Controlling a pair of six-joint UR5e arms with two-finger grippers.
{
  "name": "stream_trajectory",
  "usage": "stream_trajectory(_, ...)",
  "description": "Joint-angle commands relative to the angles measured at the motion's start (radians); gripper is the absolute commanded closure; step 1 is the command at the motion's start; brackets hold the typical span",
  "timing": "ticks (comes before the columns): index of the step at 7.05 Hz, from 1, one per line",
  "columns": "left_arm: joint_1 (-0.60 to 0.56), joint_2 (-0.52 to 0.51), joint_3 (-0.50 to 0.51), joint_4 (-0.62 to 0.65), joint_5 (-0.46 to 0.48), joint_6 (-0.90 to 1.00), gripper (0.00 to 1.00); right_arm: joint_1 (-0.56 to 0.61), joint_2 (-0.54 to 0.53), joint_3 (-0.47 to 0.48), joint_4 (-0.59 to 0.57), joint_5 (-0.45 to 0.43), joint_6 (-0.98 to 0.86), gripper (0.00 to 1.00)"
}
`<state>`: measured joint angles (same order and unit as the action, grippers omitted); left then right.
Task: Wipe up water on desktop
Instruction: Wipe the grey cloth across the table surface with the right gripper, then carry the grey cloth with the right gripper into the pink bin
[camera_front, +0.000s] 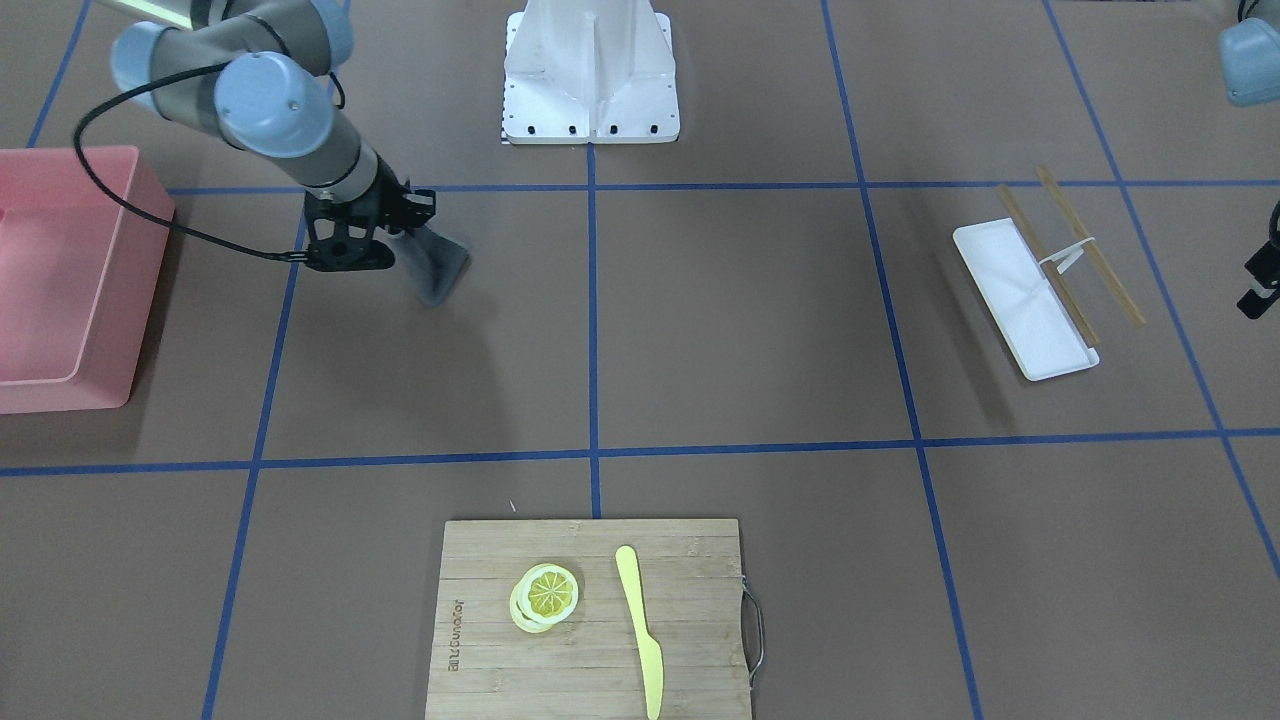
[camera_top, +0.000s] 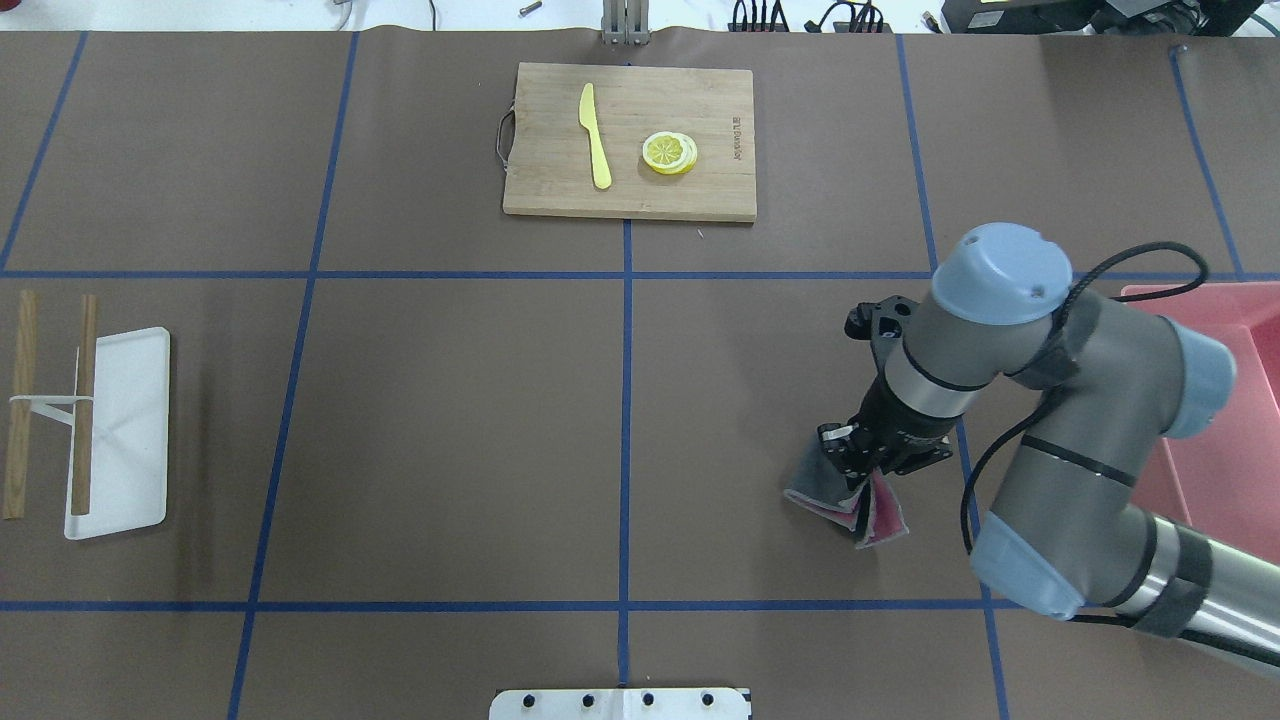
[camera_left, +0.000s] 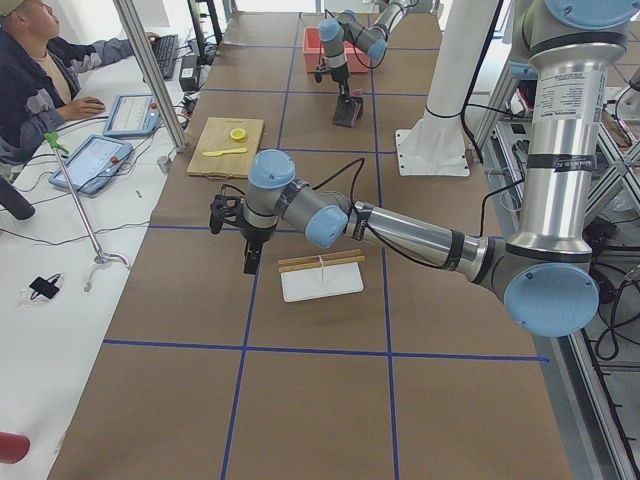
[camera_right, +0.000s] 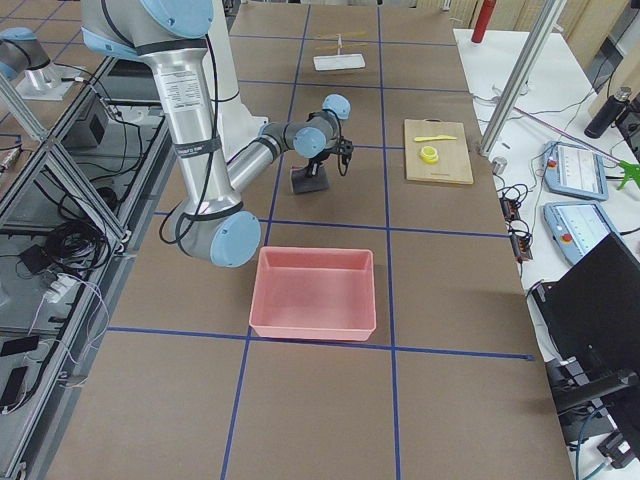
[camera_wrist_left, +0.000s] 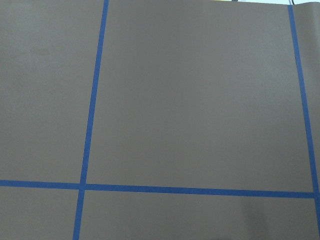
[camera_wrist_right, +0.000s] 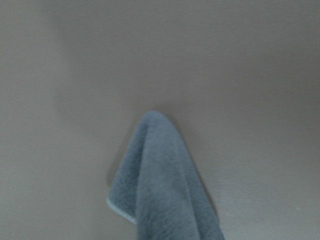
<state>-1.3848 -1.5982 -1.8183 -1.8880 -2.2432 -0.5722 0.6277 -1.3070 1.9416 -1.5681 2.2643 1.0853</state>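
Note:
The desktop (camera_front: 740, 320) is matte brown with blue tape lines; I see no water on it. My right gripper (camera_top: 858, 462) points down and is shut on a grey cloth (camera_top: 848, 500) with a pink underside, whose lower end hangs above the desktop. The cloth also shows in the front view (camera_front: 437, 266) and hangs in the right wrist view (camera_wrist_right: 160, 190). My left gripper (camera_left: 250, 264) hovers over the desktop beside the white tray; only its edge shows in the front view (camera_front: 1258, 290), and I cannot tell if it is open.
A pink bin (camera_top: 1225, 420) stands just right of the right arm. A bamboo cutting board (camera_top: 630, 200) with lemon slices (camera_top: 670, 153) and a yellow knife (camera_top: 596, 148) lies at the far middle. A white tray (camera_top: 135, 440) with chopsticks (camera_top: 84, 400) lies at the left.

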Motion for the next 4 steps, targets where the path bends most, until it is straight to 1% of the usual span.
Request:
stream_trajectory(1,-0.02,0.0,-0.012,0.001,-0.007,0.0,0.03,0.154,-0.12,0.208,-0.016,0.011,-0.033,1.0)
stream_trajectory(2,-0.019,0.0,-0.003,0.0,-0.007,0.003,0.03,0.228,-0.2,0.271,-0.017,0.011,-0.068,1.0)
stream_trajectory(3,-0.02,0.009,0.0,0.001,0.002,0.068,0.03,0.328,-0.28,0.296,-0.018,0.015,-0.205,1.0)
stream_trajectory(4,-0.023,0.01,0.007,0.001,0.005,0.096,0.03,0.431,-0.37,0.29,-0.024,0.041,-0.416,1.0)
